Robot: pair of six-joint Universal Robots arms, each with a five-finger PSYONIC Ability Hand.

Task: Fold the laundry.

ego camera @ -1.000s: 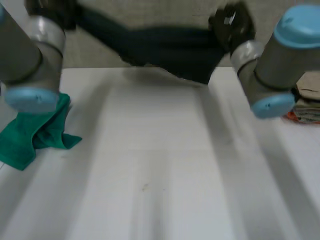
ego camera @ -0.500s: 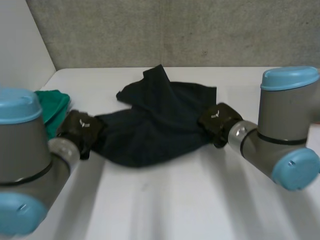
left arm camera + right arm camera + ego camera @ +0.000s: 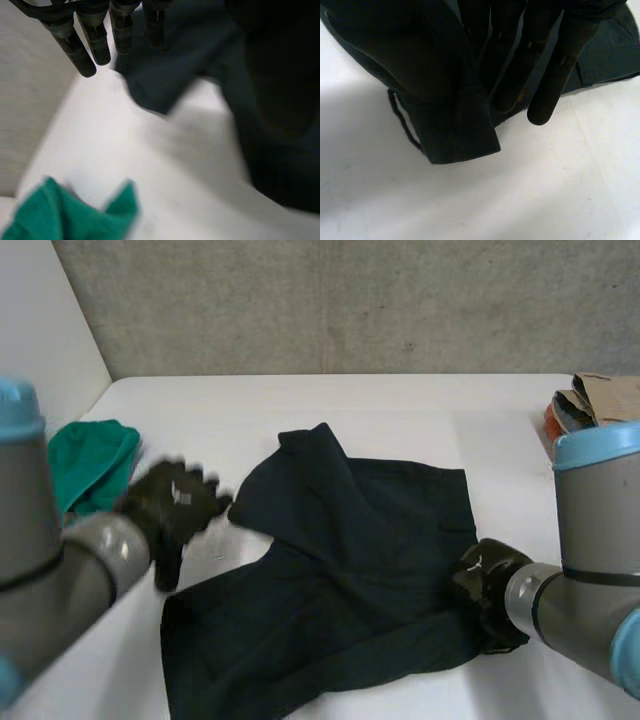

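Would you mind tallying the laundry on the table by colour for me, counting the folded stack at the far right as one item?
Dark navy garment: 1
Green cloth: 1
Tan-topped folded stack: 1
Total: 3

Plain dark navy garment [image 3: 350, 570], unpatterned. Left hand [image 3: 175, 502] black; past its fingers [image 3: 75, 50], a solid green cloth [image 3: 70, 215] on the white table [image 3: 420, 410]. Right hand [image 3: 485, 585] black against the navy fabric. Arms [image 3: 60, 580] grey with light-blue caps [image 3: 595, 445]. Wall [image 3: 350, 300] mottled grey. Stack of folded clothes [image 3: 600, 400] tan, grey and orange.
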